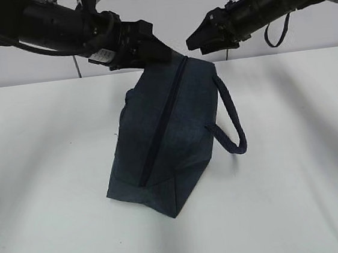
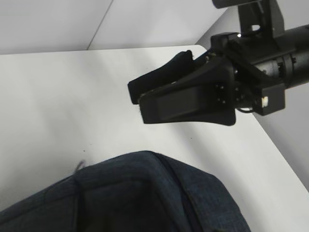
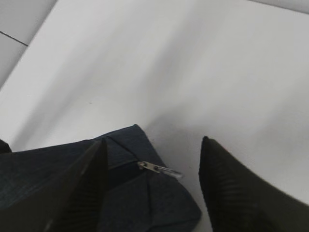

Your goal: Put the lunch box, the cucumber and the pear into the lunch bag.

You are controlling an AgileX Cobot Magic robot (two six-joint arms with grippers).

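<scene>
One white tabletop point(image 1: 41, 176) carries everything I can see, and the only task thing on it is the lunch bag point(image 1: 169, 132), lying on its side in the middle with its long zipper point(image 1: 163, 127) running from the near end to the far end. The zipper looks closed along its whole length, so I judge the bag either has not been opened for loading or is already packed; I cannot tell which. Neither the lunch box, the cucumber nor the pear shows in any view.

Its loop handle point(image 1: 232, 120) hangs out to the right, clear of the zipper line.

Both my arms meet over the far end of the bag, because that is where the pull sits. My left tool point(image 1: 164, 54) is at the bag's far left corner, though whether it is clamped or spread I cannot tell. My right tool point(image 3: 152, 188) hovers with its fingers spread wide, straddling the corner.

Between those fingers lies the metal pull point(image 3: 159, 168), pointing right, untouched.
</scene>
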